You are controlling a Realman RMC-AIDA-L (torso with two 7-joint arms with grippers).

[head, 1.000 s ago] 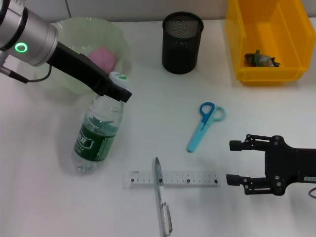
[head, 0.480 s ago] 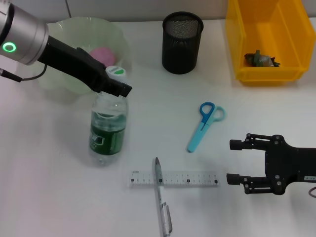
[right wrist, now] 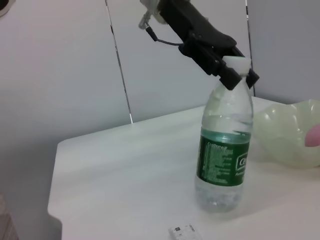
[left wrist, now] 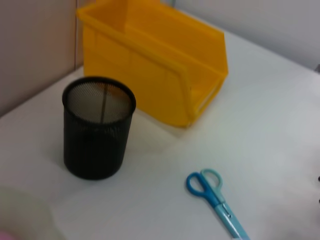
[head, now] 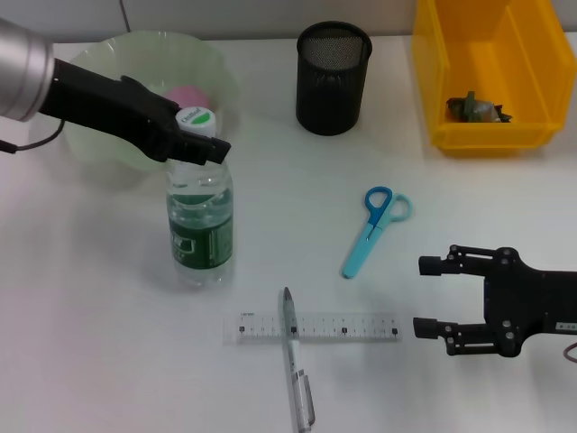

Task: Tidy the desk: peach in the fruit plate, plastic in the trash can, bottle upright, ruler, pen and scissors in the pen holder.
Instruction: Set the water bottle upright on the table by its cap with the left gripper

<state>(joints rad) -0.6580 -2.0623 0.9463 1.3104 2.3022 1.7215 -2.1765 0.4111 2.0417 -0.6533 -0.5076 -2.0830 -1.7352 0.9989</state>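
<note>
Bottle-upright step: left gripper (head: 200,137), upper left of frame, clamped on cap of bottle (head: 200,225) standing upright mid-left. Next: release cleanly. Right gripper (head: 435,296), lower right, spread wide, idle.

Silver left arm (head: 18,68) with black hand (head: 185,144), all-black right hand (head: 431,296)

Clear plastic water bottle with green label (head: 202,230) upright, just in front of pale green fruit plate (head: 108,158). Black mesh pen holder (head: 333,78) behind blue-handled scissors (head: 371,228). Silver pen (head: 297,372) lying across clear ruler (head: 343,327).
</note>
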